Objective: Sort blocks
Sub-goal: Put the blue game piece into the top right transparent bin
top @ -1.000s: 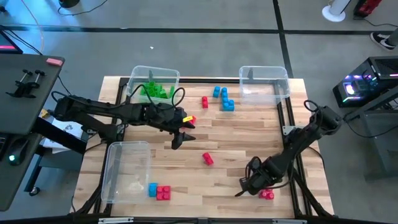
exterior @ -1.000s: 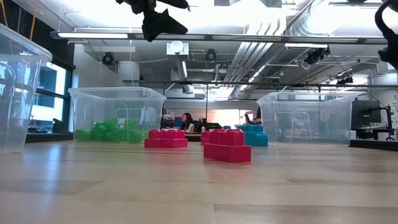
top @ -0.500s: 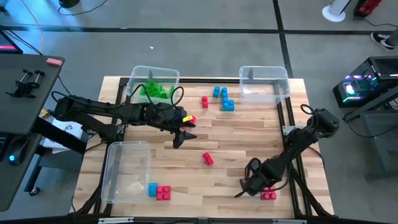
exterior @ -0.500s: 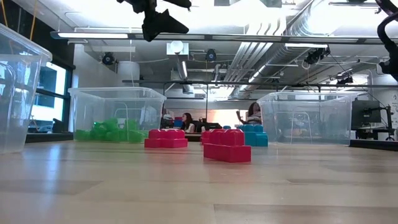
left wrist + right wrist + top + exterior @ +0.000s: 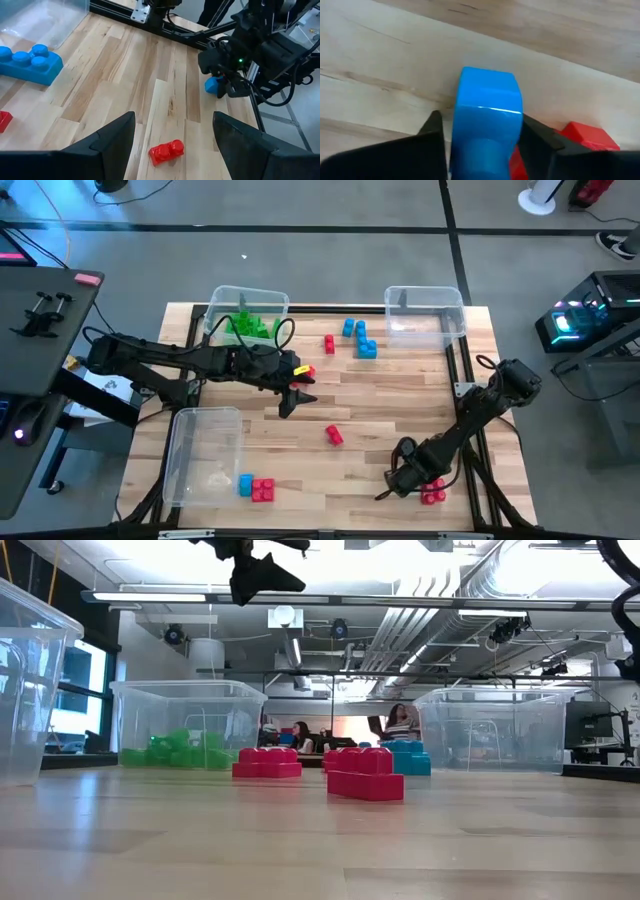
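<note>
My right gripper (image 5: 400, 480) points down at the table's near right, its fingers shut on a blue block (image 5: 487, 120). A red block (image 5: 585, 137) lies right beside the blue one. My left gripper (image 5: 288, 402) hangs open above the table's middle. A single red block (image 5: 166, 151) lies on the wood below and beyond it. Green blocks (image 5: 250, 327) sit in the far-left bin. More blue blocks (image 5: 358, 338) and a red one (image 5: 329, 343) lie at the far middle. My right gripper pinches the blue block between its two fingers, one on each of two opposite sides (image 5: 457, 130). The fingers come from above, pointing steeply down. The block stands upright between them, next to the red block; I cannot tell whether its underside is off the wood.
A clear bin (image 5: 205, 455) stands at the near left, with a blue and a red block (image 5: 256, 487) beside it. Another clear bin (image 5: 425, 315) stands at the far right. A dark frame rail (image 5: 470, 410) runs along the right edge, close to my right arm.
My right gripper has sunk a little toward the blocks at the near right. My left arm has kept still.
</note>
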{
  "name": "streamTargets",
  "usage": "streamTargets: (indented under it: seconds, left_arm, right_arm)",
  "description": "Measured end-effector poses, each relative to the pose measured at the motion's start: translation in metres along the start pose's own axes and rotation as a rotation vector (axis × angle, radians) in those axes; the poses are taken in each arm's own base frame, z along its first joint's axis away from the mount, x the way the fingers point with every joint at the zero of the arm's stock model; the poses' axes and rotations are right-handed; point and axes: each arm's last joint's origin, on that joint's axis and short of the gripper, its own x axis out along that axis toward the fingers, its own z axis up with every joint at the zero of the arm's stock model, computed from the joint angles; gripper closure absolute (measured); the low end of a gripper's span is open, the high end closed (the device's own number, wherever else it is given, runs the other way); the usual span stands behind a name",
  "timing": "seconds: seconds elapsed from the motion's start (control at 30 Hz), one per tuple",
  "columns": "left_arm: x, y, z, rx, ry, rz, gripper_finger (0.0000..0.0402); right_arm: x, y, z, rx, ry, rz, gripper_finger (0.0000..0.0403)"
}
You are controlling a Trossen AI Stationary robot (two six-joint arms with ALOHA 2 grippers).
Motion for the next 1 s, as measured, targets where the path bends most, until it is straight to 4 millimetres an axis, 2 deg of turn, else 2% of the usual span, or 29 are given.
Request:
streamTargets:
  seconds: [0.13, 0.23, 0.3, 0.43, 0.57, 0.73, 0.87, 1.0]
  left_arm:
    - [0.0, 0.0, 0.001, 0.001, -0.009, -0.002, 0.0149]
    - [-0.005, 0.002, 0.007, 0.026, -0.057, -0.005, 0.0149]
    - [-0.012, 0.005, 0.015, 0.043, -0.12, -0.006, 0.0149]
    - [-0.028, 0.017, 0.031, 0.018, -0.241, 0.018, 0.0149]
    - [-0.042, 0.024, 0.043, -0.024, -0.345, 0.023, 0.0149]
    - [-0.043, 0.027, 0.047, -0.07, -0.379, 0.019, 0.0149]
    - [-0.035, 0.024, 0.043, -0.103, -0.35, 0.001, 0.0149]
    - [-0.026, 0.017, 0.039, -0.119, -0.316, -0.025, 0.0149]
  right_arm:
    - [-0.001, 0.0, 0.0, -0.029, -0.001, -0.002, 0.0344]
    - [-0.009, 0.005, -0.003, -0.079, -0.015, 0.037, 0.0378]
    - [-0.023, 0.007, -0.003, -0.101, -0.045, 0.089, 0.0382]
    - [-0.072, 0.008, 0.006, -0.112, -0.194, 0.26, 0.0381]
    - [-0.137, -0.006, 0.027, -0.064, -0.475, 0.406, 0.0365]
    - [-0.201, -0.042, 0.065, 0.022, -0.859, 0.456, 0.0377]
    - [-0.233, -0.07, 0.102, 0.12, -1.068, 0.43, 0.0381]
    - [-0.252, -0.095, 0.139, 0.231, -1.159, 0.313, 0.0369]
